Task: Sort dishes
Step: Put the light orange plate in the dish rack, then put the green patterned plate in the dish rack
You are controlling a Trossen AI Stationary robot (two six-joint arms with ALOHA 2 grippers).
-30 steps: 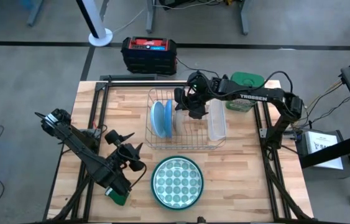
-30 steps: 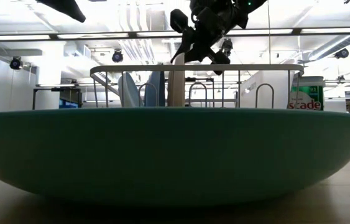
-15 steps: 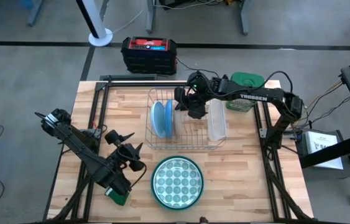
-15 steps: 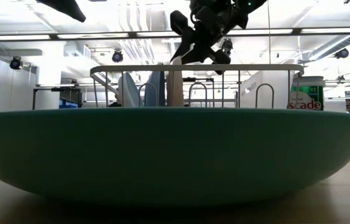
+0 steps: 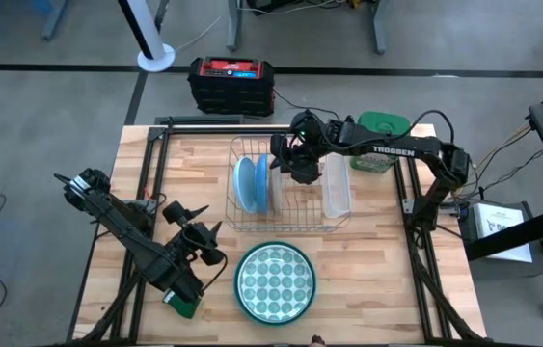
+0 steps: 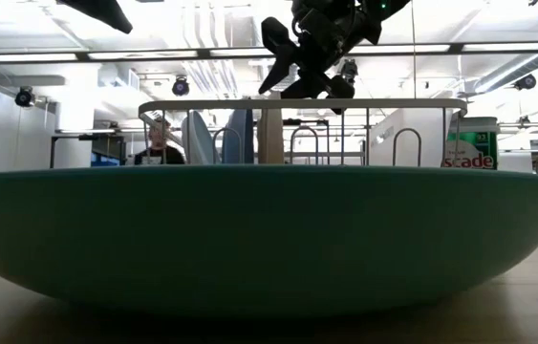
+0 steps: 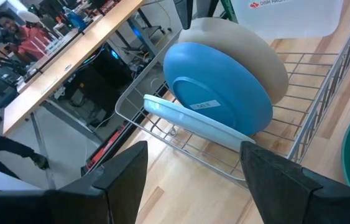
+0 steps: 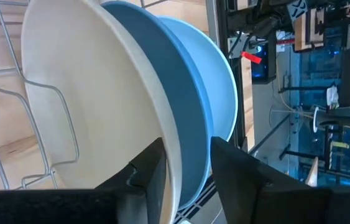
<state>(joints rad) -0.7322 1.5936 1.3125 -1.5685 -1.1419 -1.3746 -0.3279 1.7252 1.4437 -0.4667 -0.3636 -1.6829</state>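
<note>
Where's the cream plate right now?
In the high view the cream plate stands on edge in the wire rack, right beside the blue plates, directly under the right gripper.

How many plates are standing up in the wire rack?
3. Two blue plates and one cream plate stand on edge side by side at the left end of the rack. Another could hide behind them.

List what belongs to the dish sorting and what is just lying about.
Job: blue plates, cream plate, both in the rack; teal-rimmed plate on the table; right gripper over the rack.
Lying about: green-lidded container, clear bin, red-and-black box.
</note>
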